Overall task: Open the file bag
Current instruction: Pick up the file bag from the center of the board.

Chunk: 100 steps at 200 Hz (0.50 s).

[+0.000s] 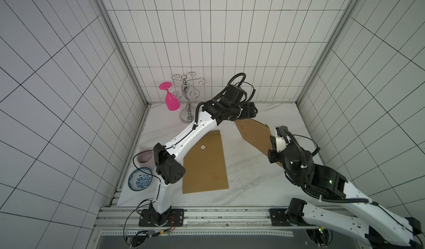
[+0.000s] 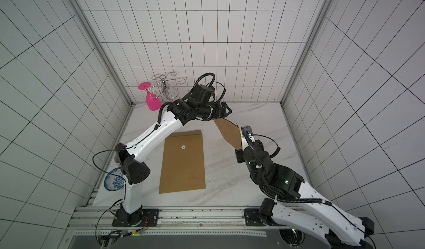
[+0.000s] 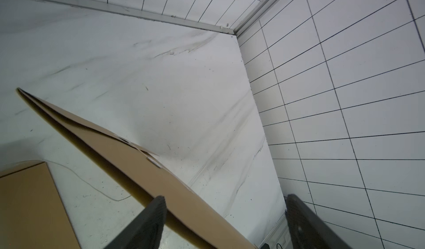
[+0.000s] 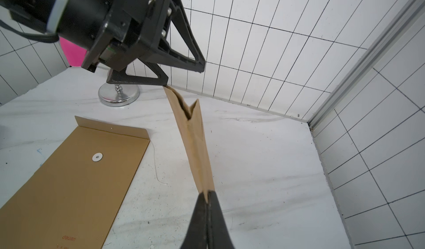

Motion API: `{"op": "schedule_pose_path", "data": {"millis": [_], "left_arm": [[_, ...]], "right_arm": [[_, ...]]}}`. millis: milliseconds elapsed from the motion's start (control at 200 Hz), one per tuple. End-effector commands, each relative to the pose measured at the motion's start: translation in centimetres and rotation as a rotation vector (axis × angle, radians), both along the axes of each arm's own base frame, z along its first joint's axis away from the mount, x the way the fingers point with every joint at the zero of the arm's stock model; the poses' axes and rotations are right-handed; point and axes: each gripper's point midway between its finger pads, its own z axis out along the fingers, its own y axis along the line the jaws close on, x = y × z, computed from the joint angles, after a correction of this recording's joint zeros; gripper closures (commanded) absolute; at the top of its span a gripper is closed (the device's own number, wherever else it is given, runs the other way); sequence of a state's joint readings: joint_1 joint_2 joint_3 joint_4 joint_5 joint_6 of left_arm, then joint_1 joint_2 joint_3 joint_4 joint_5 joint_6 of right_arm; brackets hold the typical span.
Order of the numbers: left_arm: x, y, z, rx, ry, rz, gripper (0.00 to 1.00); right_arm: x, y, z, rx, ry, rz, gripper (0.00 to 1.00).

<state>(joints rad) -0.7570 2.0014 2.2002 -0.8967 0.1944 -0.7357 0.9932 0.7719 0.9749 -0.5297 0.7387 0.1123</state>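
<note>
A brown kraft file bag (image 1: 255, 132) (image 2: 230, 132) is held up edge-on above the table, tilted, by my right gripper (image 4: 208, 193), which is shut on its lower edge. Its upper end (image 4: 190, 112) gapes apart in a narrow slit. My left gripper (image 4: 184, 75) (image 1: 251, 112) hovers open at that upper corner, one fingertip (image 4: 165, 83) right at the paper. In the left wrist view the bag (image 3: 128, 158) runs between the spread fingers (image 3: 158, 204), ungripped. A second file bag (image 1: 204, 162) (image 4: 69, 178) lies flat mid-table, flap lifted, with a white disc (image 4: 97, 157) and loose string.
At the back left a chrome glass rack (image 1: 187, 98) carries a hanging pink goblet (image 1: 171, 100). A pale mug (image 1: 145, 159) and a blue patterned bowl (image 1: 140, 179) sit at the table's left edge. Tiled walls close in the back and both sides.
</note>
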Motion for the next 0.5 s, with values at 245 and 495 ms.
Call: {"op": "schedule_pose_path", "data": {"millis": [245,495], "left_arm": [[-1.8,5.5,2.0,-0.179,0.146,0.144,0.10],[-2.5,6.7,2.2,-0.293,0.181,0.188,0.03]], "right_arm": [[0.2,0.5,1.3,-0.037,-0.071,-0.009,1.00],[-0.4,1.2,0.5,-0.057,-0.076,0.018,1.00]]}}
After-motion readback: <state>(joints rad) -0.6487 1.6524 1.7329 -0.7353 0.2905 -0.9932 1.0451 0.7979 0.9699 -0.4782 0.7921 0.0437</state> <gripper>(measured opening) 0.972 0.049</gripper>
